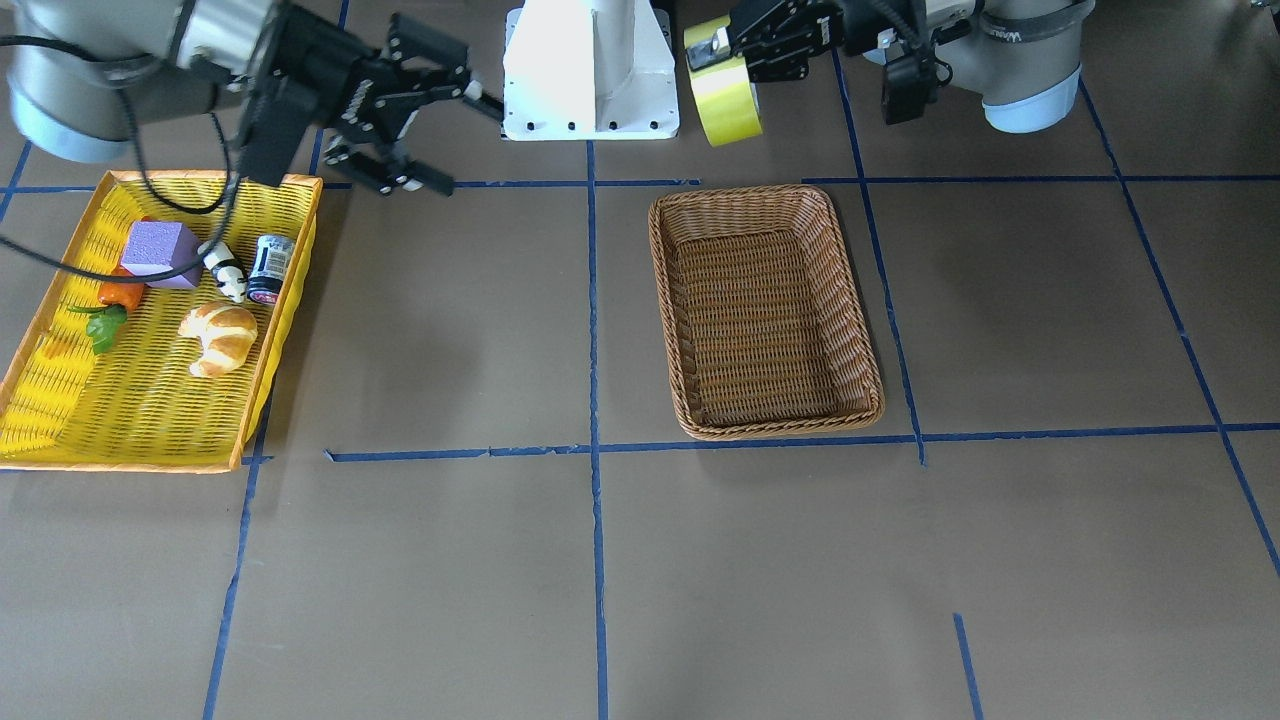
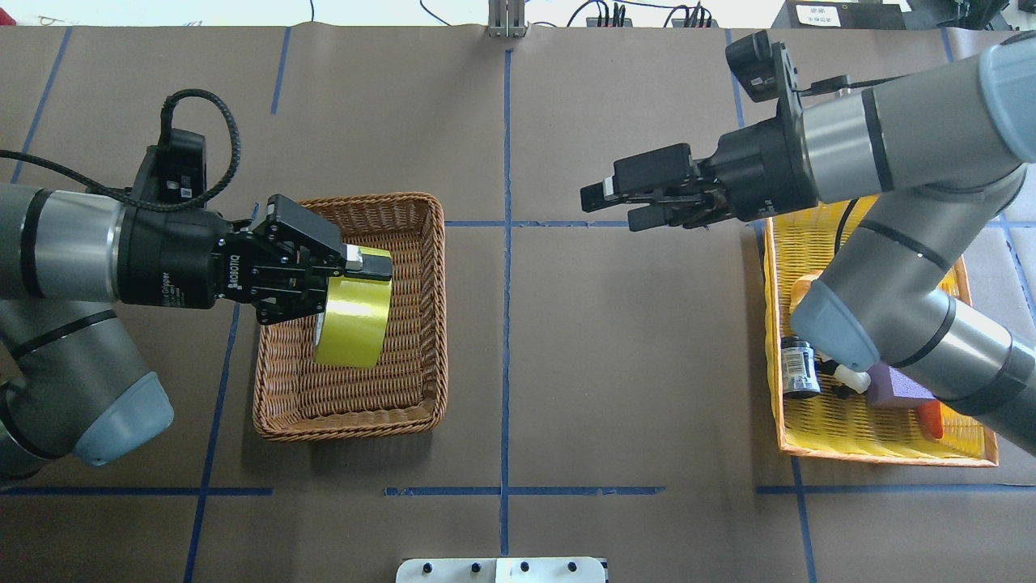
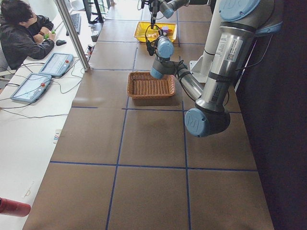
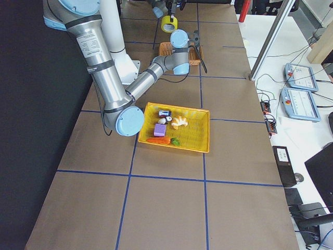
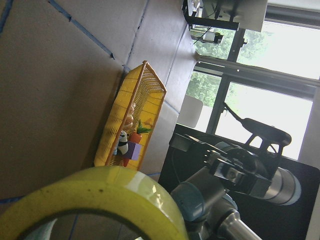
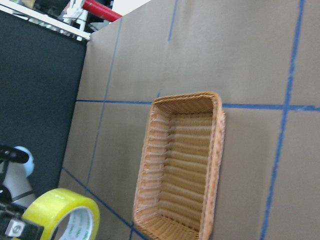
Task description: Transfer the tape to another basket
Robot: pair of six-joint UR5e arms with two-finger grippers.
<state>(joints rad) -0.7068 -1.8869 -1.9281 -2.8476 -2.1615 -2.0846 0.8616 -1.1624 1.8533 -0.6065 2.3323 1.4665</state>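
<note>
1. Gripping the tape (image 2: 354,312) at the top of its wall, the left gripper (image 2: 346,271) has its jaws clamped on the roll. The roll hangs on edge in the air, raised above the basket (image 2: 350,427) and touching none of it.
2. From overhead the tape overlaps the basket's middle, while the front-facing view puts it past the rim on the robot's side. I cannot tell whether it hangs squarely over the inside. The height probably serves to clear the braided rim before lowering.
3. The basket shows only its bare woven floor, ready for the roll.
4. Right of the basket and well apart from it, the right gripper (image 2: 613,207) hangs with jaws spread and holds nothing, likely kept out of the way.
5. Farther right of the basket, the yellow mesh basket (image 2: 882,458) holds a croissant (image 1: 218,337) and a can (image 2: 800,368).
</note>
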